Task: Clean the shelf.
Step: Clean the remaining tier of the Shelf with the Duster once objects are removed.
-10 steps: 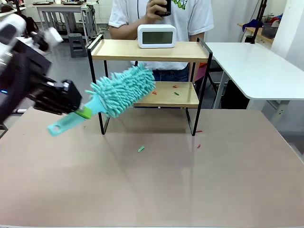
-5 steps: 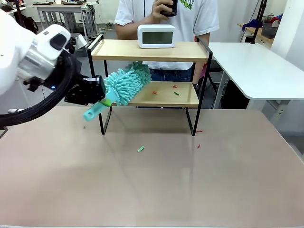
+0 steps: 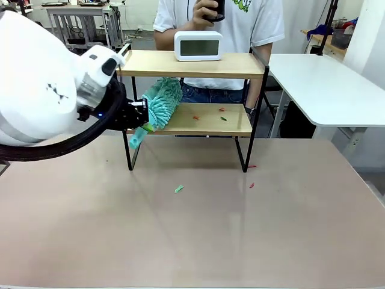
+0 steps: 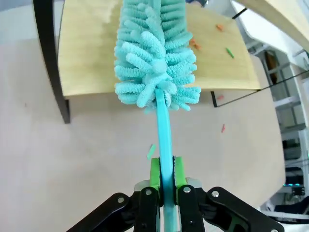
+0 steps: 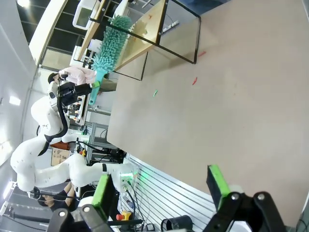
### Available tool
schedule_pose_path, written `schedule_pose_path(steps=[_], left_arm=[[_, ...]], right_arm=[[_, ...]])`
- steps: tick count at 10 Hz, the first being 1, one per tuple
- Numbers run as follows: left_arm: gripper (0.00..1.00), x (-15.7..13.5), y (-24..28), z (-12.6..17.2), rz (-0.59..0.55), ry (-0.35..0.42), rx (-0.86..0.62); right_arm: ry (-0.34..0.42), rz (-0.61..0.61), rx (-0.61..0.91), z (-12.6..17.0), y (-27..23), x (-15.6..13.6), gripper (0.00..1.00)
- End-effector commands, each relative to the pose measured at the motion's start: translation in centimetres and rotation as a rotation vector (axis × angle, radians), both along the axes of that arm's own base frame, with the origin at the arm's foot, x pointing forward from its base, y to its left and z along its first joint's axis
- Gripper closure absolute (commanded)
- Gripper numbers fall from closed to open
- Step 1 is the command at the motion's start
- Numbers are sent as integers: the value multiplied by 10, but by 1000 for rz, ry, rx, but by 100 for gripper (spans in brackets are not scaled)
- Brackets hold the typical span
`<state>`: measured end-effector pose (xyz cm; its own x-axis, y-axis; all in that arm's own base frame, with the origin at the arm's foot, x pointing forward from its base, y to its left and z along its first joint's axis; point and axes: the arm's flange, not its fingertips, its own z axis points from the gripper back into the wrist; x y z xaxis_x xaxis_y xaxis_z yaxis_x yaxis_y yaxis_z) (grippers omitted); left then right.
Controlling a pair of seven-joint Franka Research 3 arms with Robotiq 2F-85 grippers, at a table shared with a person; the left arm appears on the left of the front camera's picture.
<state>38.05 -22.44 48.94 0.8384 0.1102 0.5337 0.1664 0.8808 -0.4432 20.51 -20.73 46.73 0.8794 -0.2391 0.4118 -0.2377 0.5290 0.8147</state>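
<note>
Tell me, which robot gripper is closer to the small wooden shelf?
Left. The left gripper, shut on the duster handle, is right beside the left end of the shelf; the right gripper is open, far off across the table.

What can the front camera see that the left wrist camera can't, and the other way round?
Front view: the clock on top of the shelf, and the person behind it. Left wrist view: the left pincer up close, green pads squeezing the handle of the teal duster. Both: the duster over the lower board, and little scraps there.
</note>
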Motion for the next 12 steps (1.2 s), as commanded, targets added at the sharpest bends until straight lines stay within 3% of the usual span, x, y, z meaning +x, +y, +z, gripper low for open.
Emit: schedule_pose_path(steps=[1, 7, 12], left_arm=[[88, 2, -27, -2, -8, -5, 37], [88, 4, -102, -14, -185, 36, 60], [88, 2, -131, -19, -293, 49, 115]], right_arm=[[-36, 1, 10, 3, 0, 2, 0], [-36, 1, 10, 3, 0, 2, 0], [-36, 1, 10, 3, 0, 2, 0]])
